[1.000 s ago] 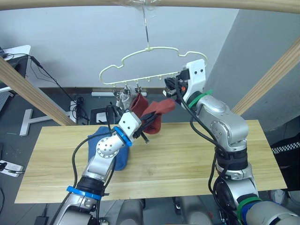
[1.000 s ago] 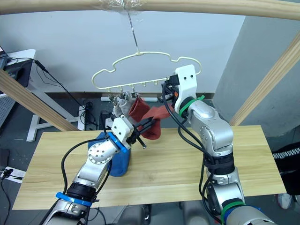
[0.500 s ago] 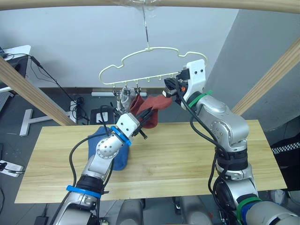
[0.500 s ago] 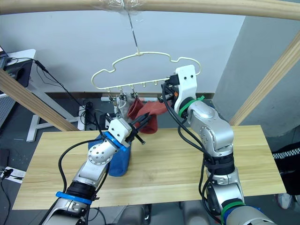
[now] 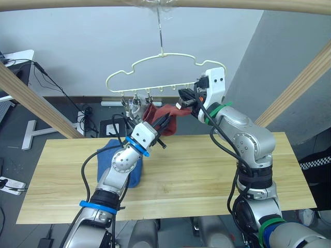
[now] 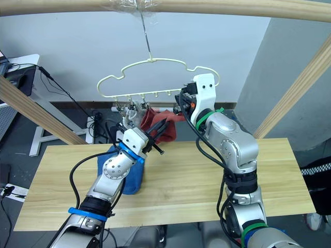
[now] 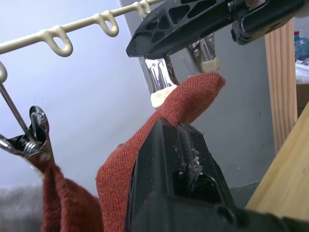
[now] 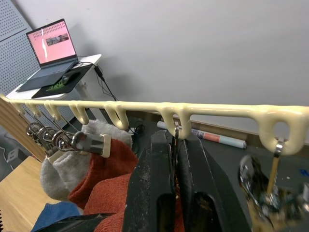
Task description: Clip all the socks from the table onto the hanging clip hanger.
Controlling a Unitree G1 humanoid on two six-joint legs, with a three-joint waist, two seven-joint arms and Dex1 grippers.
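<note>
The pale-yellow clip hanger (image 5: 161,53) hangs by its hook from the top pole. A light grey sock (image 5: 135,109) and a rust-red sock (image 5: 149,112) hang from its left clips. My left gripper (image 5: 162,125) is shut on a second rust-red sock (image 7: 186,99) and holds its tip up against a metal clip (image 7: 158,77). My right gripper (image 5: 184,98) is shut on that clip (image 8: 176,137), just under the hanger's lower bar (image 8: 212,110). A blue sock (image 5: 118,164) lies on the table (image 5: 207,170) beneath my left arm.
Thick wooden poles slant at the left (image 5: 31,98) and right (image 5: 302,80), with a crossbar (image 5: 248,4) on top. An empty clip (image 8: 272,191) hangs beside my right gripper. A laptop (image 8: 50,39) sits on a side desk beyond the table.
My left gripper has lifted the rust-red sock up and right, so its tip now meets the clip held by my right gripper. The hanger has swung slightly left.
</note>
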